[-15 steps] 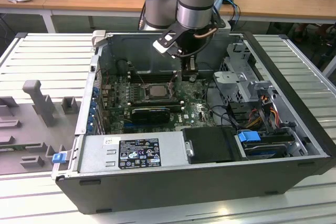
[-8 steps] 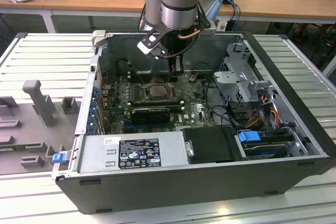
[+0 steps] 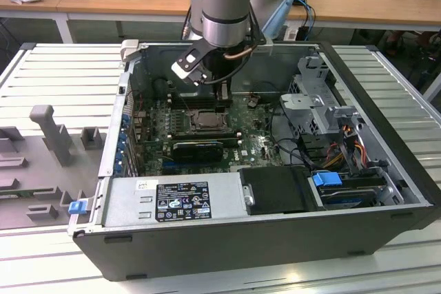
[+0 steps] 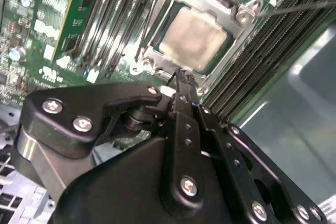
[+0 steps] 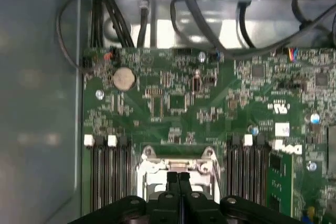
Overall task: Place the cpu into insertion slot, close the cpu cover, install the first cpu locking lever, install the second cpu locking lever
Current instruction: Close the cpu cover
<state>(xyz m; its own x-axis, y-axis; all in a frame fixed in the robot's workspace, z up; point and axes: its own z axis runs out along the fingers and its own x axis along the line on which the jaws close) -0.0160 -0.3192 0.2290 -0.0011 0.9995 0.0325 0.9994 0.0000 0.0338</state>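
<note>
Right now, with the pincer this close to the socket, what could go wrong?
The shut pincer sits at the edge of the cpu cover; a sideways slip could scrape the cpu. The thin locking lever looks unlatched, so the cover may not be clamped yet.

Label (image 3: 182,201) on power supply (image 3: 222,196): print too small to read.

Arm (image 3: 231,5) reaching into an open computer case (image 3: 275,246)
The gripper (image 3: 222,99) hangs low over the green board (image 3: 251,132), just past the insertion slot (image 3: 207,121) (on its far side); a long black card (image 3: 200,148) lies near the slot's closer side.
</note>
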